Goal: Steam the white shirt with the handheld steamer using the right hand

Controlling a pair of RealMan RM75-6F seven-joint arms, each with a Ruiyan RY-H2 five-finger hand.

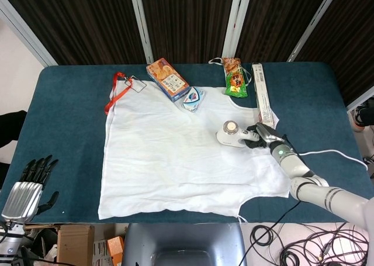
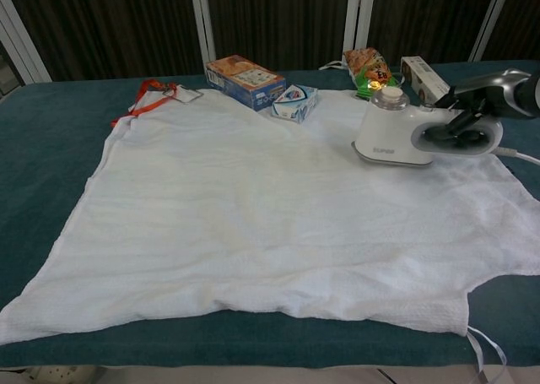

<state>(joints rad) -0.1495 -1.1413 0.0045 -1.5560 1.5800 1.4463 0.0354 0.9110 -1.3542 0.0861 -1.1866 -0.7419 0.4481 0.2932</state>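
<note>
White shirt (image 1: 181, 155): sleeveless, spread flat across the middle of the blue tabletop (image 1: 70, 102), lightly creased.

Handheld steamer (image 1: 231, 134): white body, soleplate down on the shirt's upper right area, right of frame centre in the head view; handle points toward the right edge. A white cord (image 1: 333, 155) trails off to the right.

Right hand (image 1: 260, 135): dark fingers (image 2: 462, 129) wrapped around the steamer handle, holding it; arm enters from the lower right.

Left hand (image 1: 29, 184): lower left corner of the head view, over the tabletop's near left corner, fingers spread, holding nothing.

Along the far edge of the shirt, left to right: red lanyard with badge (image 1: 120, 87); orange snack box (image 1: 168, 79); small blue-and-white packet (image 1: 193, 98); green snack bag (image 1: 234, 77); long narrow carton (image 1: 262, 95), just beside the steamer.
</note>
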